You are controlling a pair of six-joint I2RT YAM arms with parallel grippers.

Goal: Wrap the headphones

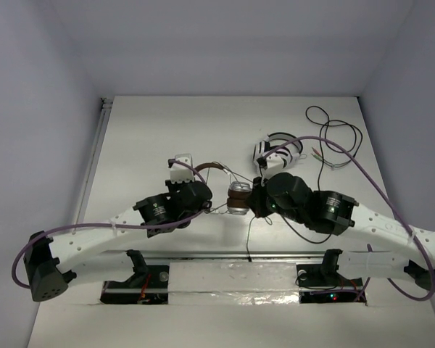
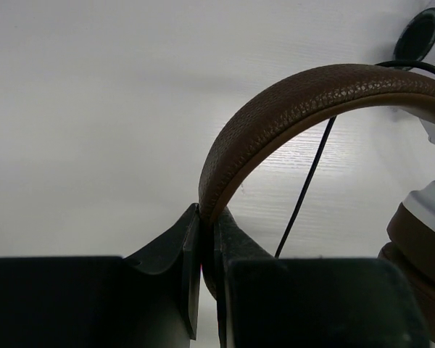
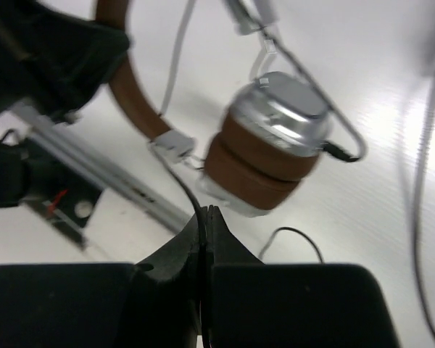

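The headphones [image 1: 238, 198], with silver earcups and brown pads, are at the table's middle between my arms. My left gripper [image 2: 206, 217] is shut on the brown headband [image 2: 290, 101]; in the top view this gripper [image 1: 200, 194] sits just left of the earcups. My right gripper [image 3: 205, 215] is shut on the thin black cable [image 3: 183, 187] just below the stacked earcups [image 3: 272, 141]; in the top view it [image 1: 259, 201] sits right of them. The cable [image 1: 249, 235] hangs down toward the near edge.
White-and-black striped headphones [image 1: 278, 151] lie behind the right gripper. A loose black cable [image 1: 337, 134] coils at the back right. A metal rail [image 1: 225, 254] runs along the near edge between the arm bases. White walls enclose the table.
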